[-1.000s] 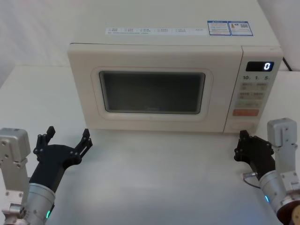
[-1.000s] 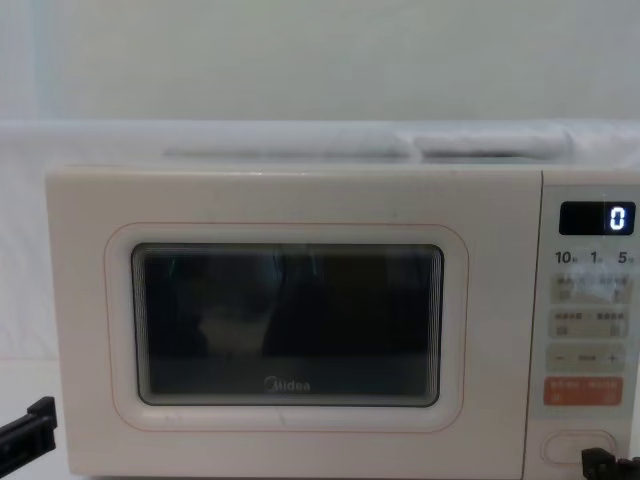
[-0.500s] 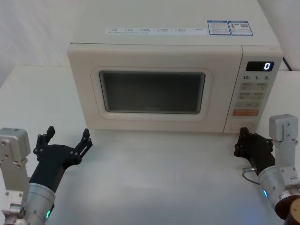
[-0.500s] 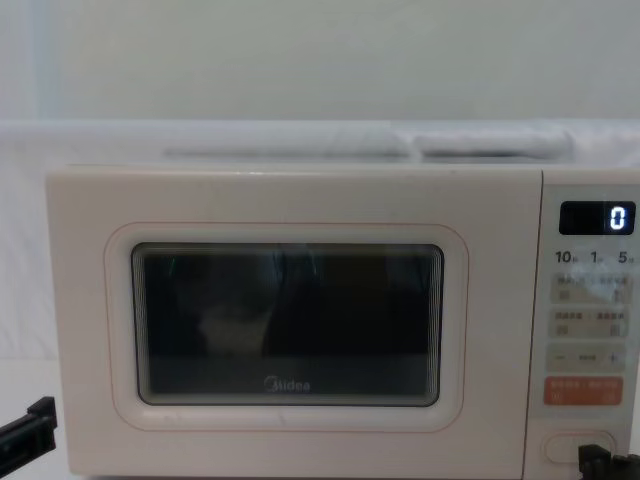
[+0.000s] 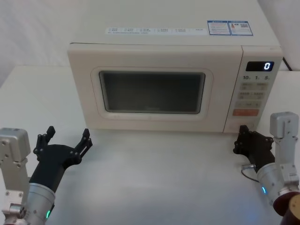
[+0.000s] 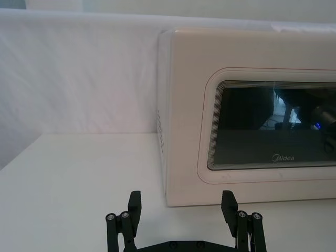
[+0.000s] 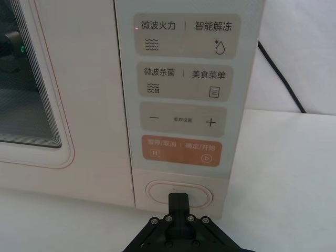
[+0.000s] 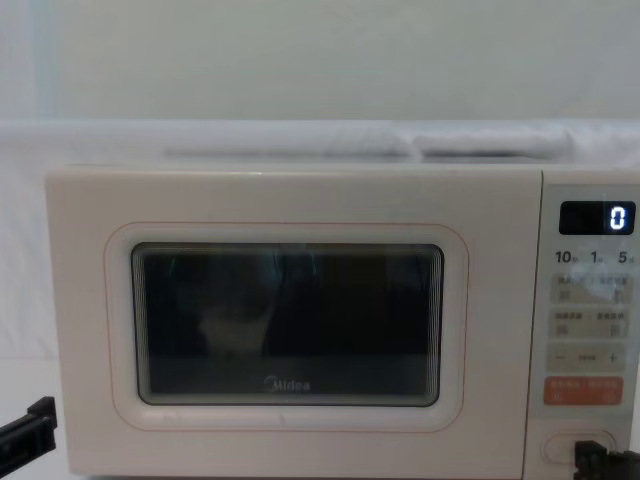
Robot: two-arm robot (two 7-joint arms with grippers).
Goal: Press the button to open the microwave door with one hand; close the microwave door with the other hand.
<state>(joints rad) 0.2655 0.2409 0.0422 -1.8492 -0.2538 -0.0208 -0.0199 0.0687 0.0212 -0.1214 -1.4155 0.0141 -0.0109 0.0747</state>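
Microwave door [image 5: 150, 91], a broad cream panel with a dark window, sits flush and closed. Low on the right control panel [image 7: 181, 94] is the wide cream pill-shaped button [image 7: 157, 191]; the black right gripper [image 7: 177, 198], fingers pressed together, has its tip at that key. The black left gripper [image 5: 65, 140] hovers over the white table [image 5: 159, 178] near the left front corner, fingers spread wide.

Left end effector [image 5: 65, 139]: black, blocky. Right end effector [image 5: 242, 139]: black. Silver-grey cylindrical wrists, green and blue lights, thin cable.
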